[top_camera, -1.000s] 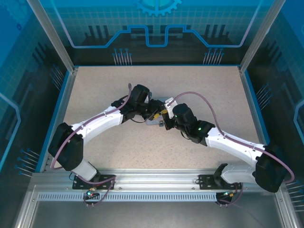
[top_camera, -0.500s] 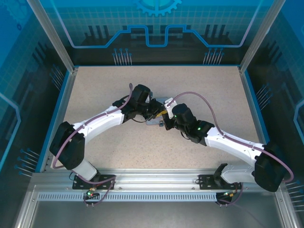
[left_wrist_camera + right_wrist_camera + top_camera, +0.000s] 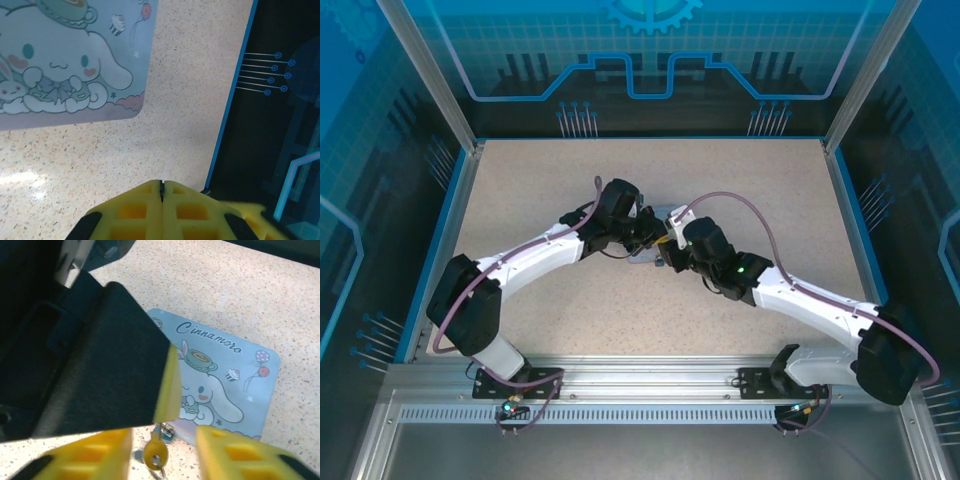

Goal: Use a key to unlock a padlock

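The padlock [image 3: 165, 433] seems partly hidden behind the key; the key [image 3: 152, 454] looks blurred.

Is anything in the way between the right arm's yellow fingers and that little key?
Nothing visible does. In the right wrist view the key sits between the open fingers of the right end effector, with clear gaps on both sides. The shut left end effector looms just above the key, not between them.
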Controlling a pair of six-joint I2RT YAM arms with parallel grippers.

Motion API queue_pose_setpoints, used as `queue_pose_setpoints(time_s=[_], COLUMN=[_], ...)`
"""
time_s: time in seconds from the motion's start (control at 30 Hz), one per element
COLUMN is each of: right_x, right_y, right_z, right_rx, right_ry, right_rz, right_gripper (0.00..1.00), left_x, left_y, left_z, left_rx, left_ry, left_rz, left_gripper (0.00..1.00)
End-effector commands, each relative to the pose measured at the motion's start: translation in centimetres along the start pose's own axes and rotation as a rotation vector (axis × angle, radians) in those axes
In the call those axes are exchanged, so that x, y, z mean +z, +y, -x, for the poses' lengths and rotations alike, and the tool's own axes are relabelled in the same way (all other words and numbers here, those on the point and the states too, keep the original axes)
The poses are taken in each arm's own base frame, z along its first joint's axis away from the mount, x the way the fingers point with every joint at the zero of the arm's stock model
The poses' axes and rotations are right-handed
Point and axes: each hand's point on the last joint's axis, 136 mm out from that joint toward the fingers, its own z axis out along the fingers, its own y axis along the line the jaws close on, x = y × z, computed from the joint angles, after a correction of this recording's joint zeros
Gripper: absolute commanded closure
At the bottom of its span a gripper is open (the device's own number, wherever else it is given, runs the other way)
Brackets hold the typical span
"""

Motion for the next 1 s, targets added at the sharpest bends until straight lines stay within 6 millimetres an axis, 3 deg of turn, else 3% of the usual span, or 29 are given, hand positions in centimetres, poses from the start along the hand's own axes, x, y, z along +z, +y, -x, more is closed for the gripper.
queue_pose_setpoints(time_s=[0.0, 0.17, 0.3, 0.43, 0.7, 0.97], right_x=[-2.5, -4.7, -4.8, -4.5, -3.9, -3.4], right_y=[-0.6, -3.4, -4.9, -5.8, -6.1, -5.9], right_z=[2.5, 2.2, 1.8, 2.8, 6.6, 9.5], right_rx=[0.165, 0.474, 0.716, 0.911, 1.072, 1.154], right_ry=[-0.058, -0.077, -0.087, -0.145, -0.254, -0.338], right_rz=[0.051, 0.126, 0.247, 0.389, 0.562, 0.657], right_gripper=[0.52, 0.42, 0.33, 0.32, 0.32, 0.33], left_x=[0.3, -0.6, -1.4, -2.5, -5.7, -7.8], left_y=[-1.1, -2.1, -3.6, -5.3, -8.2, -9.2], left_z=[0.4, 1.7, 2.4, 3.0, 4.4, 5.6], left_rx=[0.107, 0.234, 0.338, 0.414, 0.489, 0.43], left_ry=[-0.049, -0.153, -0.212, -0.282, -0.472, -0.612], left_rz=[-0.065, -0.116, -0.166, -0.233, -0.383, -0.518], left_gripper=[1.0, 1.0, 1.0, 1.0, 1.0, 1.0])
